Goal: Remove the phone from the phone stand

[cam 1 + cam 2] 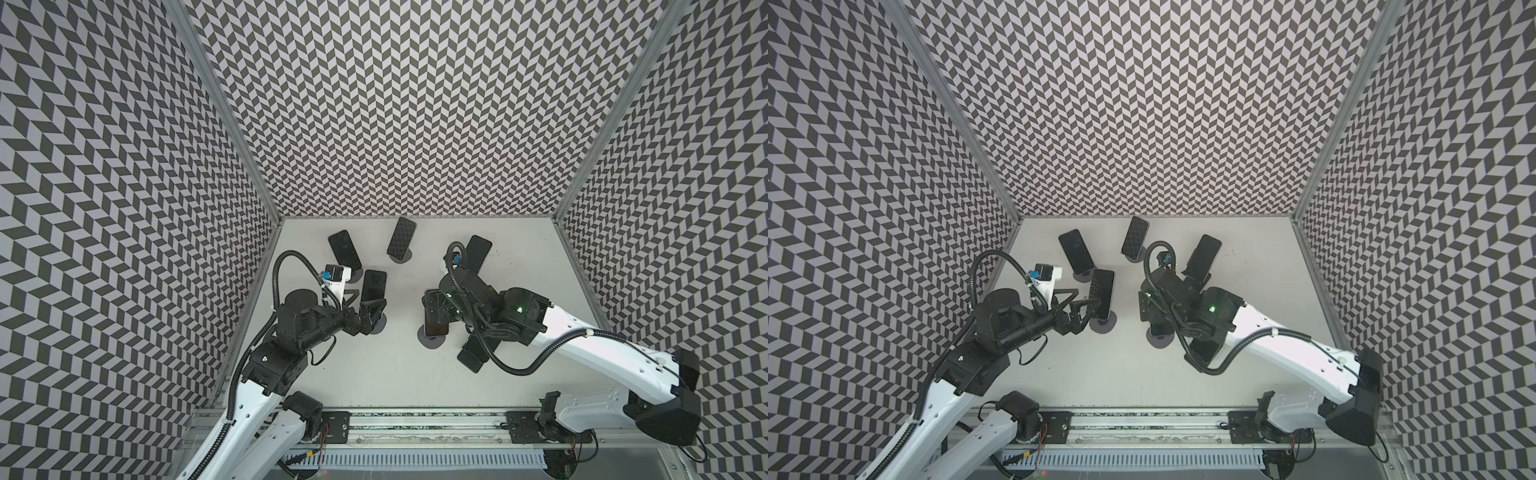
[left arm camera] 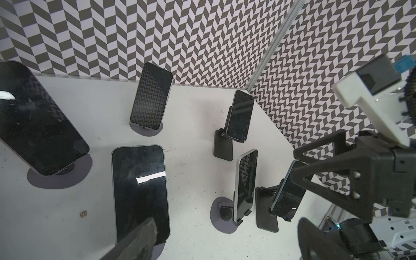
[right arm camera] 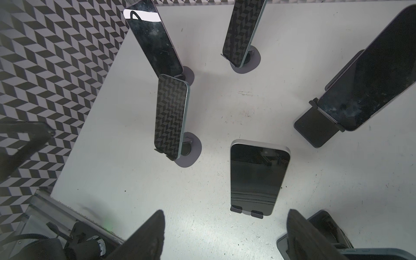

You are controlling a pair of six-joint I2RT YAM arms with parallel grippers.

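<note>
Right, six phones lean on six stands across my scuffed, matte white tabletop [image 1: 374, 374], each a slab of glossy black glass mirroring the chevron walls [image 1: 415, 124].

My right gripper [image 3: 226, 212] hangs over the silver-rimmed phone [image 3: 259, 177] near the middle of the table. Its matte black fingers [image 3: 146, 236] stand apart with only bare table between them, so it grasps nothing. That phone is tilted back in its cradle, with its lower edge caught by two small lip tabs [image 3: 256, 213] above a flat round grey base [image 1: 432, 341].

At nine o'clock my left gripper [image 1: 368, 300] is spread wide beside a second phone [image 1: 373, 286]. One lattice finger [image 2: 139, 238] crosses in front of that phone's lower end, and I cannot tell whether it touches. This phone sits on a grey disc [image 1: 379, 330] too.

The eleven o'clock phone [image 1: 344, 249] and the twelve o'clock phone [image 1: 402, 239] also rest on round bases. The one o'clock phone [image 1: 478, 253] and the five o'clock phone [image 1: 471, 357] stand on flat black rectangular bases [image 2: 222, 146], and the five o'clock one is mostly hidden under my right arm.
</note>
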